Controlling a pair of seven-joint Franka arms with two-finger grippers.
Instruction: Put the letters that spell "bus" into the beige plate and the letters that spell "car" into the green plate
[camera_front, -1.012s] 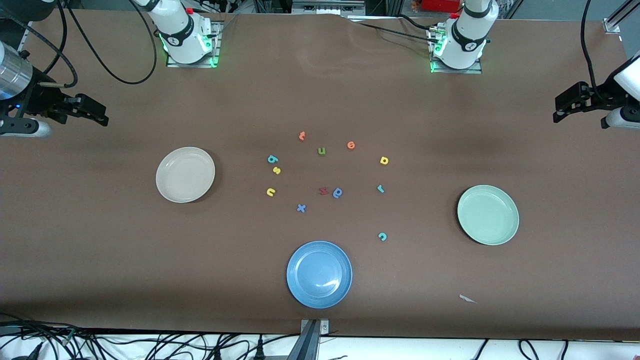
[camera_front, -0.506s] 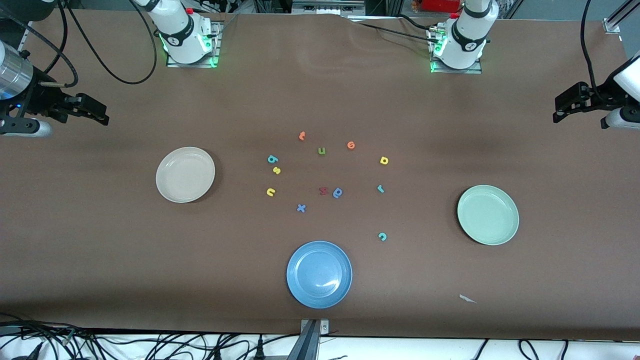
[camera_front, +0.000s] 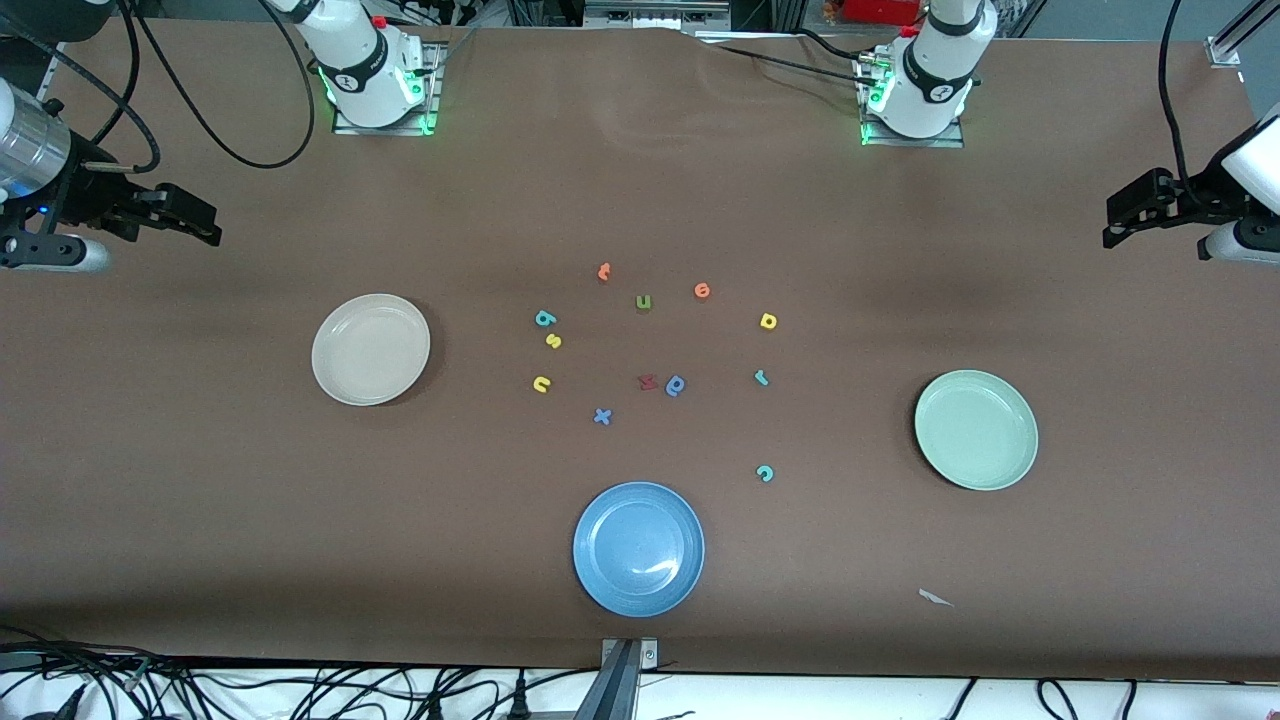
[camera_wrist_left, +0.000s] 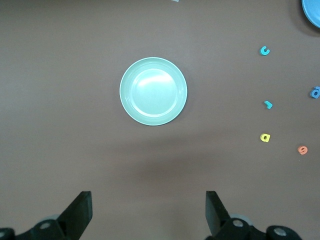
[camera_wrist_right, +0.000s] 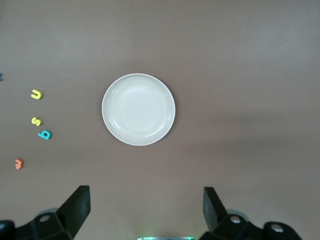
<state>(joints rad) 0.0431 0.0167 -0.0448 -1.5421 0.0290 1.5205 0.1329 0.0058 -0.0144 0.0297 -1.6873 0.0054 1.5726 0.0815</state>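
Almost nothing has changed over the last second. The right end effector (camera_front: 210, 232) has crept slightly inward over the surface (camera_front: 640, 180) at the right arm's end, and the left end effector (camera_front: 1115, 225) has barely shifted over the left arm's end. Both have their fingers spread wide and carry nothing. No letter has moved and the plates are still bare, so sorting has not begun; these look like the first stirrings of an approach. Reading the front view as a clock centred on the scattered letters, the beige plate (camera_front: 371, 349) sits at nine o'clock and the green plate (camera_front: 976, 430) at about four, with a blue plate (camera_front: 638, 548) at six. The teal b (camera_front: 544, 319), yellow s (camera_front: 553, 341) and yellow u (camera_front: 541, 384) cluster on the nine o'clock edge, nearest the beige plate. The yellow a (camera_front: 768, 321) lies at two, the teal r (camera_front: 761, 377) at three and the teal c (camera_front: 765, 473) at five, nearest the green plate.
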